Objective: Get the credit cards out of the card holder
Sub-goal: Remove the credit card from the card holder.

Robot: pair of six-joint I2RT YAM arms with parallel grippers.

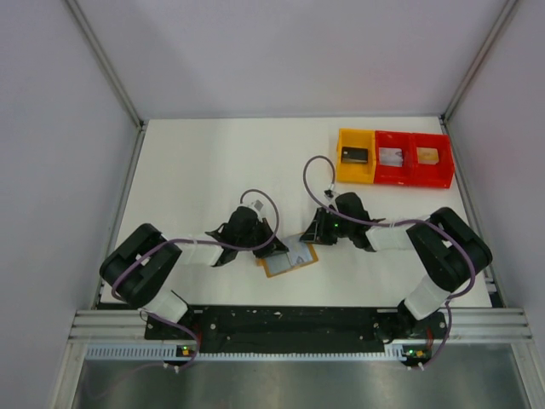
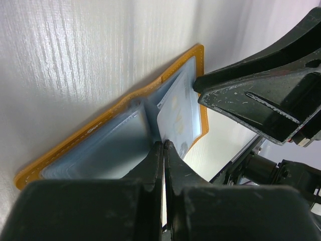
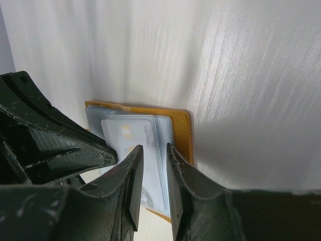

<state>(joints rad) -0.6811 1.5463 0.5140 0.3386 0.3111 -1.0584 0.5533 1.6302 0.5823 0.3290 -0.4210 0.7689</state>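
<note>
While card holder (image 1: pixel 289 261) lies open: left gripper (image 2: pixel 163 146) closed, tips upon it; right gripper (image 3: pixel 154 150) narrowly parted above credit card (image 3: pixel 131 131).

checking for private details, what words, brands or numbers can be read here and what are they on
Card: one short printed word, too blurred to read.
Holder: no text visible.
Trays: contents too small to read anything.
</note>
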